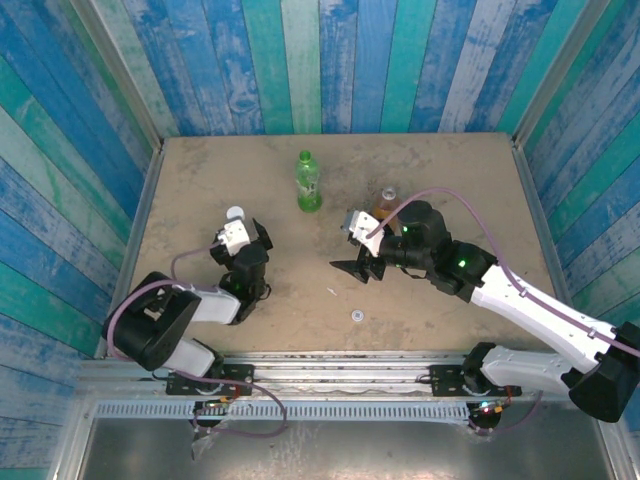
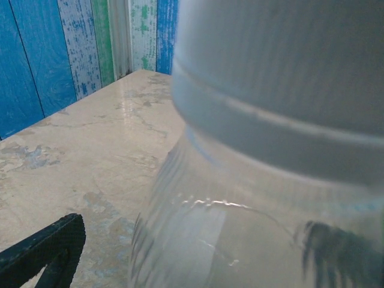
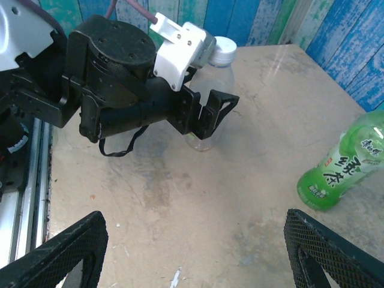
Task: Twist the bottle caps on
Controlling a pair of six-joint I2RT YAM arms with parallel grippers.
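A clear bottle (image 2: 252,228) with a white cap (image 2: 282,102) on its neck stands upright, very close in the left wrist view. My left gripper (image 1: 248,232) is open around the clear bottle (image 3: 207,90); one dark finger (image 2: 45,252) stands apart from its wall, the other is hidden. A green bottle (image 1: 308,182) stands upright at the back with a green cap on it. Partly hidden behind my right arm is an amber bottle (image 1: 388,203). A loose white cap (image 1: 356,316) lies on the table. My right gripper (image 3: 195,252) is open over bare table, holding nothing.
Low metal rims run along the table's left (image 1: 140,240) and right (image 1: 535,220) sides, with painted plank walls behind. The green bottle (image 3: 339,165) stands just left of my right gripper's path. A cable (image 1: 470,215) loops over the right arm.
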